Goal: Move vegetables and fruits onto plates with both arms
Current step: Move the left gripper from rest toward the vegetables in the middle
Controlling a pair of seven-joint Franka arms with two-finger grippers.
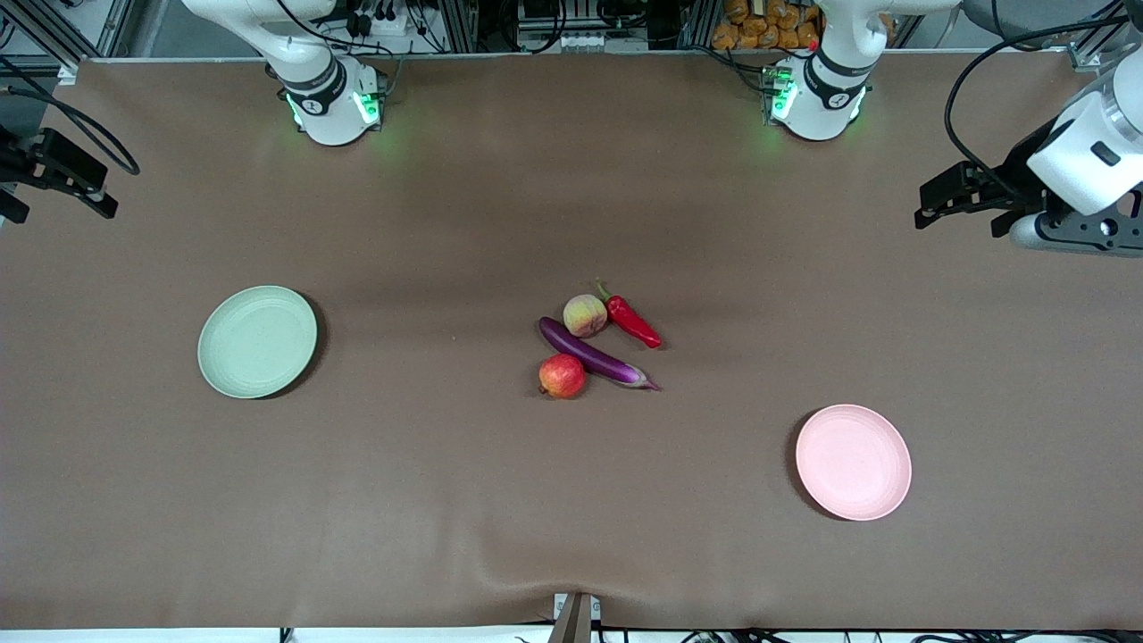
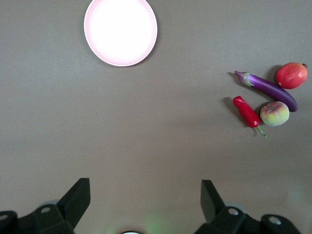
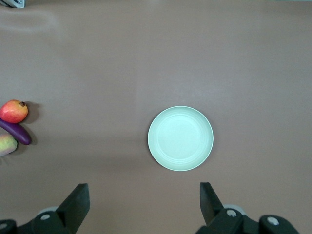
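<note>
Four items lie clustered mid-table: a purple eggplant (image 1: 594, 353), a red chili pepper (image 1: 632, 323), a pale peach (image 1: 585, 315) and a round red fruit (image 1: 562, 375). The peach touches the eggplant and the chili. The green plate (image 1: 257, 341) sits bare toward the right arm's end, the pink plate (image 1: 853, 462) bare toward the left arm's end. My left gripper (image 1: 922, 204) hangs open high over the table's end, seeing the pink plate (image 2: 120, 31) and the eggplant (image 2: 270, 87). My right gripper (image 1: 62, 192) hangs open over the other end, above the green plate (image 3: 180, 138).
A brown cloth (image 1: 446, 500) covers the whole table. A small metal clamp (image 1: 576, 616) sits at the table edge nearest the front camera. Both arm bases (image 1: 335, 107) (image 1: 817, 103) stand along the edge farthest from the front camera, with cables and gear past them.
</note>
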